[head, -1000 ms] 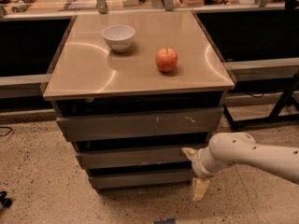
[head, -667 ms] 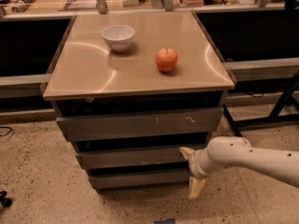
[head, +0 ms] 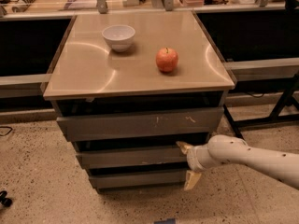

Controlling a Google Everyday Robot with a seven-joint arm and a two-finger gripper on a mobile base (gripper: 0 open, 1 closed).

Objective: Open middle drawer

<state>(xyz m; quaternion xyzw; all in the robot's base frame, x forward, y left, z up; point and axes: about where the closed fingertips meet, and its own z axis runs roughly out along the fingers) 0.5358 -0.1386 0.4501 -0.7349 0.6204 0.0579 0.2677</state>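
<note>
End effector (head: 188, 163) sits at the right end of the middle drawer (head: 131, 157), its fingers spread, one at the front's top edge, one below its lower edge (contact unclear). That drawer is second of three under the bench (head: 88, 73), which carries a bowl (head: 118, 35) and an apple (head: 167, 59).

middle drawer (head: 133, 157): matt dark grey metal, scuffed | tabletop (head: 93, 73): smooth beige, soft sheen | bowl (head: 118, 36): glossy white | apple (head: 167, 59): shiny red | gripper (head: 188, 164), lower right: cream plastic-looking fingers spread
</note>
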